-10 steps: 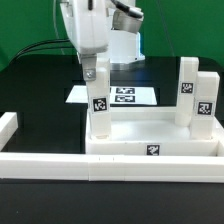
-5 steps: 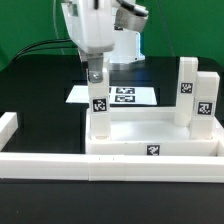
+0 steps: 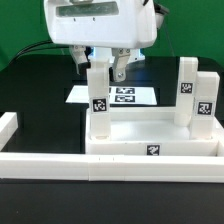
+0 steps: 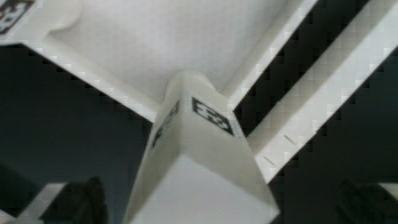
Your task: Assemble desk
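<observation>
The desk slab (image 3: 165,133) lies flat with its tagged rim facing the front. A white tagged leg (image 3: 99,105) stands upright at its front corner on the exterior view's left. Two more legs (image 3: 187,90) (image 3: 204,104) stand on the exterior view's right. My gripper (image 3: 106,74) hangs over the top of the left leg with its fingers either side, the right finger (image 3: 120,68) clear of it. In the wrist view the leg (image 4: 210,140) stands between the spread dark fingers (image 4: 80,200) of the gripper (image 4: 231,205), over the slab (image 4: 160,40).
The marker board (image 3: 128,97) lies on the black table behind the slab. A long white border rail (image 3: 60,166) runs along the front, with a short rail end (image 3: 8,126) at the exterior view's left.
The hand has turned about its vertical axis, from edge-on to broadside, and its fingers have spread off the left leg. The leg and slab have not moved.
</observation>
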